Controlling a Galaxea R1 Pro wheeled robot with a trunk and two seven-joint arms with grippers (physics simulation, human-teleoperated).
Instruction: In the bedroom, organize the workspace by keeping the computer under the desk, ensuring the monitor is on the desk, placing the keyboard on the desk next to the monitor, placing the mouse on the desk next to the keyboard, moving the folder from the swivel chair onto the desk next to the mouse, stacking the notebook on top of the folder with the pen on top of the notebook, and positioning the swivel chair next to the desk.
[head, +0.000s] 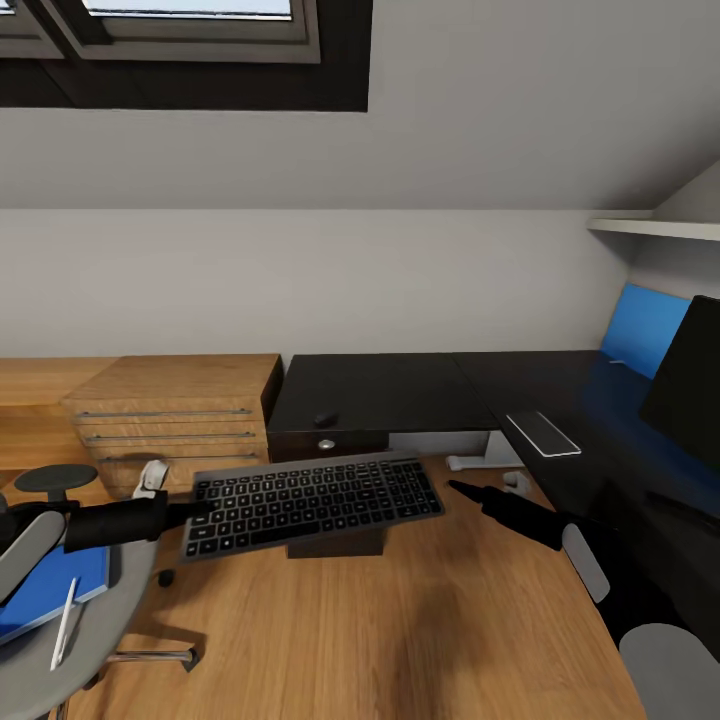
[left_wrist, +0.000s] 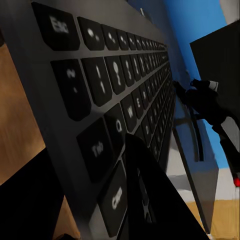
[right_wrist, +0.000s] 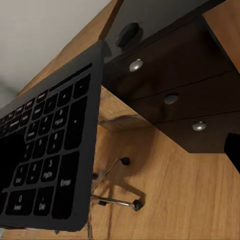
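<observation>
The keyboard (head: 315, 503) is hanging in the air above the wooden floor (head: 380, 640), in front of the black drawer unit (head: 375, 400), tilted with its keys facing up toward the head camera. The left gripper (head: 190, 510) is pinching it at its left edge; in the left wrist view one dark finger (left_wrist: 150, 195) is pressing on the key face near the corner keys, so the jaws are clamping the keyboard between them. The right gripper (head: 462, 490) is hovering just beside the keyboard's right end, apart from it, and whether its jaws are spread or pressed together I cannot tell. The mouse (head: 324, 419) is lying on top of the drawer unit. To the right, the dark desk (head: 590, 440) is carrying the monitor (head: 688, 385). At the left, the swivel chair (head: 60, 640) is holding the blue folder (head: 55, 590) with the white pen (head: 64, 625) on it.
</observation>
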